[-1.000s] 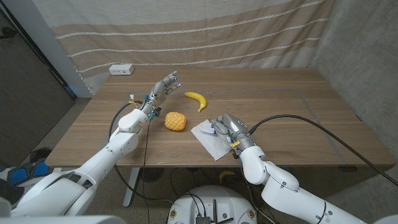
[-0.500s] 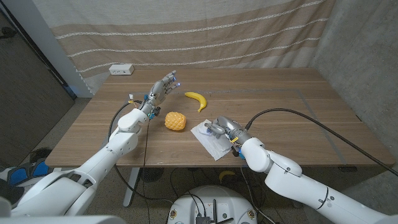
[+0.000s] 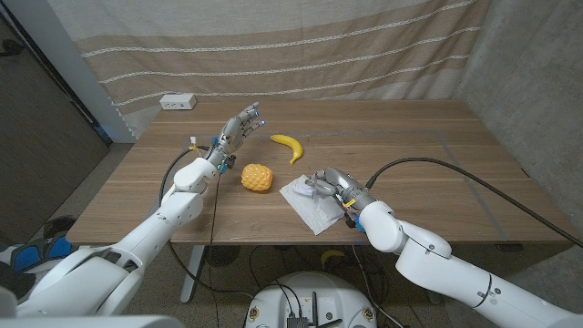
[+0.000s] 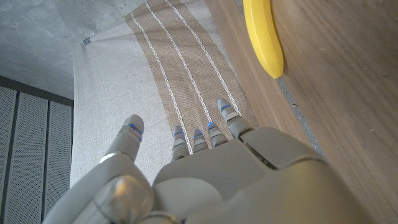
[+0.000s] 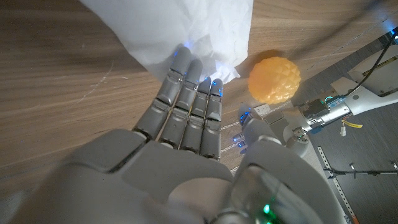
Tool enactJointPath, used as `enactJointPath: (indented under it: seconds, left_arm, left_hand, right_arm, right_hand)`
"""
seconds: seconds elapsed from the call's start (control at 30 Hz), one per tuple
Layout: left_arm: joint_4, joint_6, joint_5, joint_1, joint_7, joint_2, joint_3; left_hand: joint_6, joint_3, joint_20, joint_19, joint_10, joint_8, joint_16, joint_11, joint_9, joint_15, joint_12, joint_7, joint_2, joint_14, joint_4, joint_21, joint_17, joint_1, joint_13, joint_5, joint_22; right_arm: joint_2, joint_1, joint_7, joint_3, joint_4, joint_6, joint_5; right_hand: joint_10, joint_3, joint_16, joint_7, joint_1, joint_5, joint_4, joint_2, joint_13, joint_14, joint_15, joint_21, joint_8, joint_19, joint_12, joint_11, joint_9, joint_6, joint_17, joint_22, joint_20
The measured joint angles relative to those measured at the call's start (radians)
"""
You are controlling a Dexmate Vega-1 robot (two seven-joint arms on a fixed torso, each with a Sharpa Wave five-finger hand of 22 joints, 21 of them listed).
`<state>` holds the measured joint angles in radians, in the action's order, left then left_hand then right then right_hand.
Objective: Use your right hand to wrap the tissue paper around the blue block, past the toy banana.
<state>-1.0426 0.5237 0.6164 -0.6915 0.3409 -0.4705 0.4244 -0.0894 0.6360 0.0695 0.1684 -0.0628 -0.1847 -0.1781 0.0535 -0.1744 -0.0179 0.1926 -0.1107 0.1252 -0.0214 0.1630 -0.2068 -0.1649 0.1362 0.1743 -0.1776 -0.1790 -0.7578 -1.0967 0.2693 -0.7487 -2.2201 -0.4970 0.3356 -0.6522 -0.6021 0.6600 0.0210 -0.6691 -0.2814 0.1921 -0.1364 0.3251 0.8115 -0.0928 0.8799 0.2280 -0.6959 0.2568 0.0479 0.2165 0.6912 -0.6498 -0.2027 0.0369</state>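
A white tissue paper (image 3: 314, 208) lies crumpled near the table's front edge, also seen as a white sheet (image 5: 186, 25) in the right wrist view. My right hand (image 3: 332, 185) rests on its far edge; the straight fingers (image 5: 189, 87) touch the paper and the thumb stands apart. Whatever the paper covers is hidden. The yellow toy banana (image 3: 289, 145) lies farther back, past the tissue, and its tip (image 4: 264, 37) shows in the left wrist view. My left hand (image 3: 239, 124) hovers raised left of the banana, fingers (image 4: 205, 134) spread, holding nothing.
An orange bumpy ball (image 3: 257, 177) (image 5: 274, 79) sits just left of the tissue. A white power strip (image 3: 178, 101) lies at the table's far left, in front of a striped curtain (image 3: 301, 46). A black cable (image 3: 455, 182) trails over the table behind my right arm.
My right forearm has swung out to the right while the hand stayed on the tissue, shifting slightly. The left hand, banana and ball have not moved.
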Motion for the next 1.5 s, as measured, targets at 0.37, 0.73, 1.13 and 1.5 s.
enactJointPath:
  seconds: [0.37,0.73,1.13,1.5]
  left_arm:
    - [0.01,0.0,-0.006,0.009,0.013,0.006,0.009]
    - [-0.001,0.004,-0.019,0.011,0.013,0.003,0.016]
    - [-0.03,0.006,-0.033,0.002,-0.001,-0.008,0.019]
    - [-0.053,0.008,-0.039,-0.008,-0.019,-0.016,0.019]
  left_hand:
    - [0.0,0.0,0.0,0.0,0.0,0.0,0.0,0.0,0.0,0.0,0.0,0.0,0.0,0.0,0.0,0.0,0.0,0.0,0.0,0.0,0.0]
    - [0.0,-0.002,0.0,0.0,0.0,0.0,0.0,0.0,0.0,-0.004,0.0,0.0,0.0,0.004,-0.002,0.0,0.0,0.0,0.0,0.0,0.0]
    - [0.0,-0.003,0.0,0.0,0.0,0.0,0.0,0.0,0.0,-0.004,0.0,0.0,0.0,0.004,-0.003,0.0,0.0,0.0,0.0,0.0,0.0]
    - [-0.009,-0.003,0.0,0.0,0.006,0.0,0.0,-0.006,0.0,-0.004,0.0,-0.002,0.0,0.004,-0.003,0.0,0.0,0.0,0.0,0.0,0.0]
  right_arm:
    - [0.0,-0.069,0.114,-0.024,-0.005,-0.024,0.211]
    - [-0.001,-0.126,0.095,-0.049,-0.03,-0.139,0.407]
    - [-0.014,-0.188,0.036,-0.051,-0.065,-0.226,0.531]
    - [-0.019,-0.234,-0.013,-0.045,-0.087,-0.286,0.616]
  right_hand:
    - [0.136,0.002,-0.134,0.034,-0.196,-0.006,0.001,0.132,0.021,-0.312,0.042,-0.014,0.0,0.247,-0.042,0.04,0.005,-0.015,-0.003,0.008,0.002]
    - [0.191,0.027,-0.178,0.069,-0.296,0.019,0.0,0.167,0.021,-0.426,0.05,-0.026,0.006,0.311,-0.057,0.064,0.005,-0.004,0.011,0.017,0.006]
    - [0.242,0.1,-0.188,0.101,-0.288,0.083,-0.023,0.224,0.018,-0.466,0.05,-0.026,0.006,0.322,-0.064,0.076,0.009,-0.003,0.016,0.021,0.006]
    - [0.32,0.118,-0.224,0.17,-0.351,0.097,-0.016,0.201,0.009,-0.543,0.052,-0.041,0.014,0.358,-0.071,0.103,0.009,0.004,0.025,0.021,0.006]
